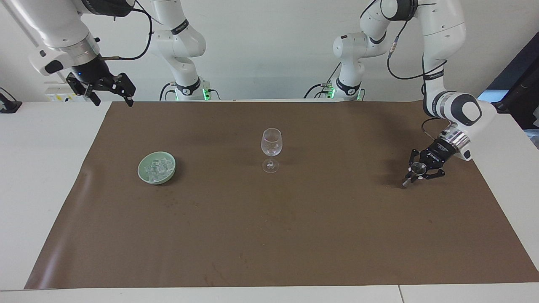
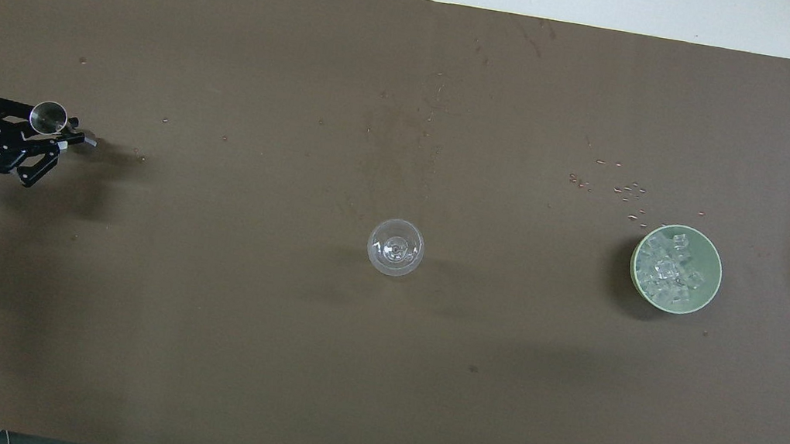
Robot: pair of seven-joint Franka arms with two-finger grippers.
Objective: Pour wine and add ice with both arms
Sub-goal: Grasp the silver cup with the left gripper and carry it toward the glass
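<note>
The ice (image 1: 156, 169) is a heap of small clear cubes in a pale green bowl (image 1: 144, 176), which sits left of centre in the facing view and at the right of the overhead view (image 2: 669, 272); the bowl's rim (image 2: 715, 258) stands clear of everything else on the brown mat (image 1: 269, 235). A clear wine glass (image 1: 271, 144) stands upright near the middle of both views (image 2: 396, 246), well apart from the bowl, and looks empty.

At the right of the facing view, the left pincer (image 1: 417, 173) is low over the mat at the left arm's end of the surface (image 1: 46, 168). Its fingers are drawn in around a small metal measuring cup (image 1: 417, 167), which it holds about upright, the round mouth showing upward in the overhead view (image 2: 48, 116) and the narrow end pointing down toward the mat. Whether that lower end touches the mat cannot be told. In the overhead view this pincer (image 2: 66, 140) is at the left edge, middle height.

The right pincer (image 1: 111, 93) waits raised in the upper left of the facing view, over the middle of the mat's edge at the right arm's end, its fingers spread apart and holding nothing. Only a dark part of it shows at the right edge of the overhead view.
</note>
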